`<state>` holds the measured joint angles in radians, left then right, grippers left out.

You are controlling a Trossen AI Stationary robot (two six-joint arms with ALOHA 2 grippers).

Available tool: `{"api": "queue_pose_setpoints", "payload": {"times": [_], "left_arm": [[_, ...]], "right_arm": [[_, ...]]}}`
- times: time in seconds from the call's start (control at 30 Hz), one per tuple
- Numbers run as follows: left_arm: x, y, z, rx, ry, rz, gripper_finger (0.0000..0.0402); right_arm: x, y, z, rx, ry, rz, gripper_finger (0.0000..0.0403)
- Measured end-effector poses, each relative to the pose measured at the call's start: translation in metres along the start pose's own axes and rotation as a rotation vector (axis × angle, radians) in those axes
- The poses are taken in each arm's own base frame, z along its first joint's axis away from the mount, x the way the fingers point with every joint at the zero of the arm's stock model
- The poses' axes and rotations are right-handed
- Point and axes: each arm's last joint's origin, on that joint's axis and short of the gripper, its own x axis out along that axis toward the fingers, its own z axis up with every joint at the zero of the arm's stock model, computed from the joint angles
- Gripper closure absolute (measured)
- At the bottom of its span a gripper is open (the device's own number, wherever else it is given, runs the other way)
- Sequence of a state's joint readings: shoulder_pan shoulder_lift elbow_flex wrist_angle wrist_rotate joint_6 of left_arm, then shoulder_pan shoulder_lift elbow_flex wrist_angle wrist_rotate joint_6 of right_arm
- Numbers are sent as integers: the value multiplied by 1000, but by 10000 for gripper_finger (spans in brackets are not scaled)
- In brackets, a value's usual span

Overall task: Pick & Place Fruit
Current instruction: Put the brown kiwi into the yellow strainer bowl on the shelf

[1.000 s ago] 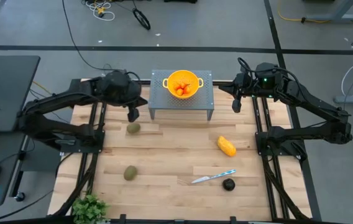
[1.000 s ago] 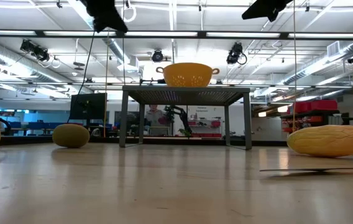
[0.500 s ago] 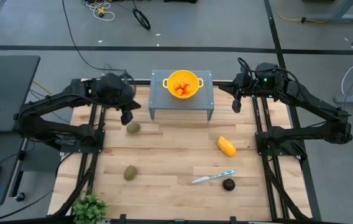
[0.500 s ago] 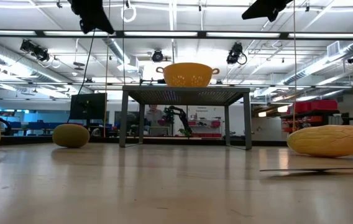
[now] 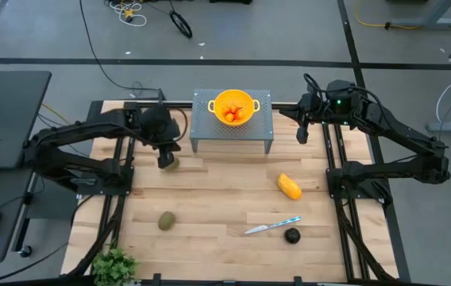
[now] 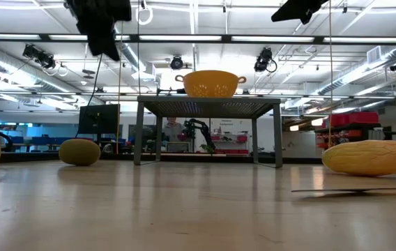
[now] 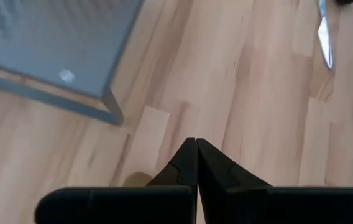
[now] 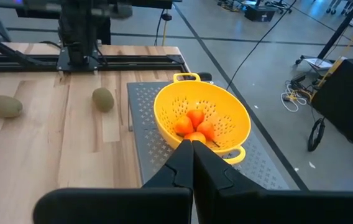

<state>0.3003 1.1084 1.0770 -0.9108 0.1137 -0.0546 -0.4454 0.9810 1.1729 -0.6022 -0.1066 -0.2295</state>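
Plainly the olive-brown fruit (image 5: 171,163), left of frame centre, looked small, rounded, roll-prone; the left claw (image 5: 164,160), pinched narrow, needed its middle.

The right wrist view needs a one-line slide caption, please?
Shut right gripper above a yellow perforated bowl of small orange-red fruits on a grey metal stand.

No readable text, label, brand, number or sign is being shown in any of the views, save one sign in the low view. Some signs and screens are being seen in the room behind the table in the low view, but only the word "Equipment" on them can be read.
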Motion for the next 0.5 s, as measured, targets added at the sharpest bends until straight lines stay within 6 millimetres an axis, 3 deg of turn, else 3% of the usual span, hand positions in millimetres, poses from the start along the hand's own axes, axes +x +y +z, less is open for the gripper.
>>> {"api": "queue_pose_setpoints", "payload": {"times": [0.23, 0.5], "left_arm": [[30, 2, -30, -22, 68, -42, 401], [40, 5, -59, -25, 132, -35, 401]], "right_arm": [[0, 0, 0, 0, 0, 0, 402], [0, 0, 0, 0, 2, -5, 402]]}}
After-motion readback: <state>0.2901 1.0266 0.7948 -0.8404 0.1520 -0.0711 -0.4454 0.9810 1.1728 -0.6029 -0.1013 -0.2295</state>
